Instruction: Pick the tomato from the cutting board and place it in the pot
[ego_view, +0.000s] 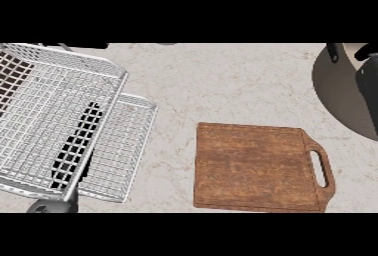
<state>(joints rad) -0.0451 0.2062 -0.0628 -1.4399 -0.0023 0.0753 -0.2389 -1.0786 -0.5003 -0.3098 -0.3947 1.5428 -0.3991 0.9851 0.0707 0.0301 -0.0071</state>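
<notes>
The wooden cutting board (255, 167) lies at the lower right with nothing on it. No tomato shows anywhere. The grey pot (336, 97) is cut off by the right edge, with a dark handle at its upper rim. My right hand (368, 52) shows only as a black sliver at the far upper right, over the pot, with the grey forearm just below it. What it holds is hidden. My left hand (76, 147) shows as a black shape behind the wire rack at the left, fingers straight and pointing up.
A white wire dish rack (44, 100) fills the left side, with a lower wire tray (129, 145) jutting toward the board. Marbled counter (221, 85) runs between the rack, the board and the pot.
</notes>
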